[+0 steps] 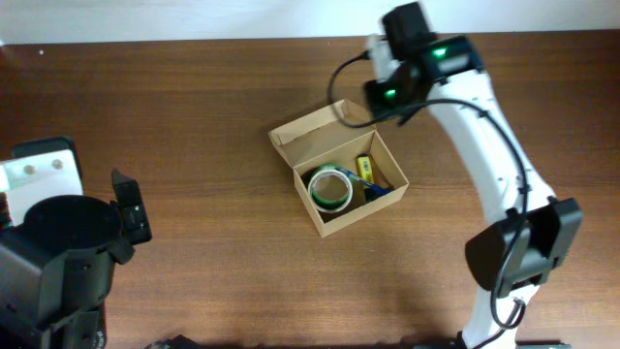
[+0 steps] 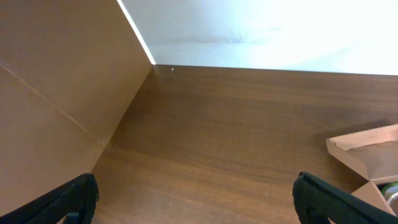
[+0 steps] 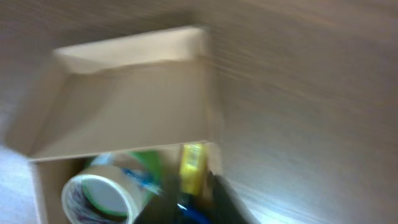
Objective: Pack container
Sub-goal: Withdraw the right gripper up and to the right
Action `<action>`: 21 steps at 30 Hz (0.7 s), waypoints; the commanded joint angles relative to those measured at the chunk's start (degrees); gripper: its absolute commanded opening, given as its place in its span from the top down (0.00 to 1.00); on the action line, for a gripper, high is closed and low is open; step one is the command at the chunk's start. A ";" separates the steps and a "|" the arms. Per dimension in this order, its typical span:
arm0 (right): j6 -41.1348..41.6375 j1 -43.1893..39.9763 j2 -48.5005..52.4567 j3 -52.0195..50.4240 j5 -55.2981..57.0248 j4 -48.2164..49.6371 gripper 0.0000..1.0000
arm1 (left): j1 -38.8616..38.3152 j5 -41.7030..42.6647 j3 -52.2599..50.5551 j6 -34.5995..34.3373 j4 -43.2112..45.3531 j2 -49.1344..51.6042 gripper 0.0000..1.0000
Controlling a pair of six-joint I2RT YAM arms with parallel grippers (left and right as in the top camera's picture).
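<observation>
Dark wooden table (image 1: 194, 116), open tan container (image 1: 351, 216) mid-table holding a tape roll (image 1: 315, 189) and yellow item (image 1: 365, 167), left jaws wide apart, right jaws by its flap, nearly shut.

The left arm's black jaws are standing wide apart at the bottom corners, with only the dark wooden table (image 2: 236, 124) showing between them. A small tan cardboard box (image 2: 367, 144) is sitting at the right edge, its flap lid raised. A broad brown panel (image 2: 56, 81) is filling the left side.
</observation>
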 commanded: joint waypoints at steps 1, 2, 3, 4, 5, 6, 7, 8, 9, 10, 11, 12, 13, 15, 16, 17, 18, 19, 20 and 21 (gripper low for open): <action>5.05 -5.38 0.17 1.18 3.78 -2.69 0.96 | 0.35 -2.25 -0.37 0.87 -0.02 -0.02 0.01; 5.14 -6.93 0.20 1.16 4.20 -3.80 0.96 | 0.35 -2.25 -0.37 0.87 -0.02 -0.02 0.01; 5.18 -8.61 0.20 1.16 5.11 -5.16 0.96 | 0.35 -2.25 -0.37 0.87 -0.02 -0.02 0.00; 5.25 -9.88 0.20 1.16 6.23 -6.25 0.96 | 0.35 -2.21 -0.37 0.87 -0.02 -0.02 0.01; 5.62 -10.99 0.20 1.11 7.61 -7.30 0.96 | 0.35 -2.19 -0.37 0.87 -0.02 -0.02 0.01; 5.77 -11.93 0.20 1.07 8.66 -8.37 0.96 | 0.35 -2.19 -0.37 0.87 -0.02 -0.02 0.01; 5.77 -12.70 0.20 0.92 9.42 -9.49 0.96 | 0.35 -2.19 -0.37 0.87 -0.02 -0.02 0.00; 5.77 -13.27 0.20 0.72 9.90 -10.51 0.96 | 0.35 -2.19 -0.37 0.87 -0.02 -0.02 0.01; 5.79 -13.68 0.20 0.17 10.03 -11.39 0.96 | 0.35 -2.16 -0.37 0.87 -0.02 -0.02 0.00; 5.79 -13.77 0.20 -0.59 10.03 -11.82 0.96 | 0.35 -2.16 -0.37 0.87 -0.02 -0.02 0.01; 5.79 -13.75 0.20 -1.70 10.05 -12.02 0.96 | 0.35 -2.16 -0.37 0.87 -0.02 -0.02 0.01; 5.81 -13.57 0.20 -3.08 10.03 -11.98 0.96 | 0.35 -2.16 -0.37 0.87 -0.02 -0.02 0.01; 6.23 -13.25 0.20 -4.96 10.08 -11.65 0.96 | 0.35 -2.16 -0.37 0.87 -0.02 -0.02 0.01; 6.62 -12.46 0.20 -8.90 10.03 -10.14 0.96 | 0.35 -2.14 -0.37 0.87 -0.02 -0.02 0.01; 6.62 -12.02 0.20 -10.95 9.99 -9.29 0.96 | 0.35 -2.14 -0.37 0.87 -0.02 -0.02 0.01; 6.62 -11.63 0.20 -12.61 9.97 -8.50 0.96 | 0.35 -2.14 -0.37 0.87 -0.02 -0.02 0.01; 6.62 -11.26 0.20 -14.23 9.97 -7.54 0.96 | 0.35 -2.14 -0.37 0.87 -0.02 -0.02 0.01; 6.60 -10.99 0.20 -15.74 9.86 -6.47 0.96 | 0.35 -2.14 -0.37 0.87 -0.02 -0.02 0.01; 6.60 -10.75 0.20 -17.25 9.81 -5.38 0.96 | 0.35 -2.10 -0.37 0.87 -0.02 -0.02 0.01; 6.62 -10.67 0.20 -18.64 9.75 -4.35 0.96 | 0.35 -2.08 -0.37 0.87 -0.02 -0.02 0.01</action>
